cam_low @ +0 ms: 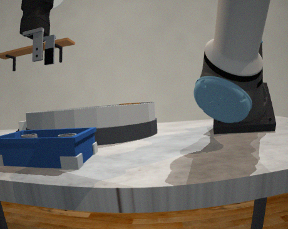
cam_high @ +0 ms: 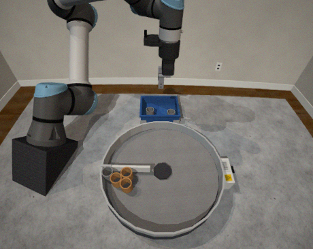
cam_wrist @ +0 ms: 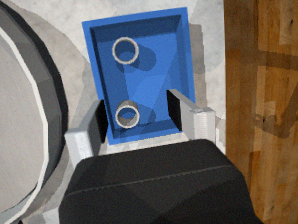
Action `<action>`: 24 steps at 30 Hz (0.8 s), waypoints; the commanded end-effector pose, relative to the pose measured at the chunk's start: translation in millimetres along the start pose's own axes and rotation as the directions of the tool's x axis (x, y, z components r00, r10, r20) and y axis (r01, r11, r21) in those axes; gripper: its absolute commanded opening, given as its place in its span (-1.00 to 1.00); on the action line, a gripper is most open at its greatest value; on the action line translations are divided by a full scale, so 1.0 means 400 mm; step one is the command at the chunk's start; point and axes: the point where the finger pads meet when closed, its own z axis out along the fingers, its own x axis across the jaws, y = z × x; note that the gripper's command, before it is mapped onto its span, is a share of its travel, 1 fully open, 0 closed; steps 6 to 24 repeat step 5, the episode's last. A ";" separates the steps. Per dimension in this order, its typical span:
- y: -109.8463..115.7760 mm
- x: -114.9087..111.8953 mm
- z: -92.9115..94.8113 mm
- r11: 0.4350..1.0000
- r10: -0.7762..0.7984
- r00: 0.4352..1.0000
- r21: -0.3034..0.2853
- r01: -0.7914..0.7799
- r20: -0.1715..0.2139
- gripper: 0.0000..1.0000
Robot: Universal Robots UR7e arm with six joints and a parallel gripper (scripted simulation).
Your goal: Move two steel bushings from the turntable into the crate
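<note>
My gripper [cam_low: 44,55] hangs high above the crate [cam_high: 143,109] with fingers spread wide and nothing in them, both steel bushings [cam_wrist: 125,50] standing inside, so I judge the job done and my next move is just pulling clear of the turntable [cam_high: 213,150].

I saw two steel-grey bushings [cam_high: 150,110] in the blue crate [cam_high: 159,117]. Three orange bushings [cam_high: 122,177] and one grey bushing [cam_high: 107,171] sat on the grey turntable [cam_high: 181,184] with its white rim, over mottled grey tabletop [cam_high: 269,190].
</note>
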 end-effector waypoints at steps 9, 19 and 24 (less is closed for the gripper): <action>0.001 0.000 -0.001 1.000 0.000 1.000 -0.001 0.000 0.000 1.00; 0.001 0.000 -0.001 1.000 0.000 1.000 -0.001 0.000 0.000 1.00; 0.001 0.000 -0.001 1.000 0.000 1.000 -0.001 0.000 0.000 1.00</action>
